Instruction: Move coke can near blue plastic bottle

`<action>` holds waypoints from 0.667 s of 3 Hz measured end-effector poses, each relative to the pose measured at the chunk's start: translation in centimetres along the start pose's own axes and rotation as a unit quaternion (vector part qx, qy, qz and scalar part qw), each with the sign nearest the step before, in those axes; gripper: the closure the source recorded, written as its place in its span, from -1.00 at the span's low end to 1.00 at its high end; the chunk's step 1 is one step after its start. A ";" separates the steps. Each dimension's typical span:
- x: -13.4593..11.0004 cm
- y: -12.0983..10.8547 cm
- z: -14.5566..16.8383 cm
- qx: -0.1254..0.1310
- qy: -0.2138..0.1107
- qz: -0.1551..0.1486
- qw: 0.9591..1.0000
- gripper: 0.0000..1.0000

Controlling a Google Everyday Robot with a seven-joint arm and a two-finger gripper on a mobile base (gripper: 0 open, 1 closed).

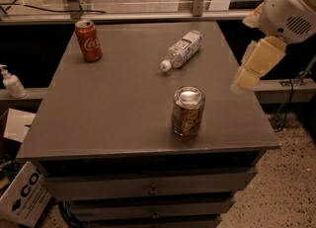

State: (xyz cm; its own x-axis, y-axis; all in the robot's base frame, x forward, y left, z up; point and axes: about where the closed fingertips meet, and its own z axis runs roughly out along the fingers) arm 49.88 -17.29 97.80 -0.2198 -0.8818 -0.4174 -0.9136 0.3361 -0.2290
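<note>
– Coke can [88, 41]: position, please.
– Upright on the desk [113, 108], at the 10 o'clock corner, near the far left edge. Red body, silver top, standing clear of the other items.
– And the blue plastic bottle [182, 50]?
– Lying on its side toward 1 o'clock from the desk's middle, white cap pointing to 7 o'clock. It is well apart from the can, with bare desk between them.
– Anything else on the surface?
– One glass jar [188, 112], upright, with a silver lid and tan contents, at 5 o'clock near the front edge. It touches neither can nor bottle.
– The pincer [249, 74]?
– Off the desk at 3 o'clock, in the air just beyond the right edge, pale cream below the white arm [291, 10]. It carries nothing. Whether it is wide or narrow, I cannot tell. It is well apart from the can, nearer the jar and bottle.
– Surroundings?
– Drawers [148, 187] under the desk. A pump dispenser [11, 81] on a ledge at 9 o'clock. A cardboard box [22, 200] on the floor at 7 o'clock.
</note>
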 end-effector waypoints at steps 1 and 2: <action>-3.2 -0.9 1.1 0.015 -0.063 0.028 0.997 -1.00; -3.2 -0.8 1.1 0.014 -0.062 0.028 0.998 -1.00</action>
State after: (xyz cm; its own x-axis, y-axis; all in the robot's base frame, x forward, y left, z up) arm 51.68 -14.38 98.33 -0.2240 -0.8143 -0.5356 -0.8907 0.3940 -0.2265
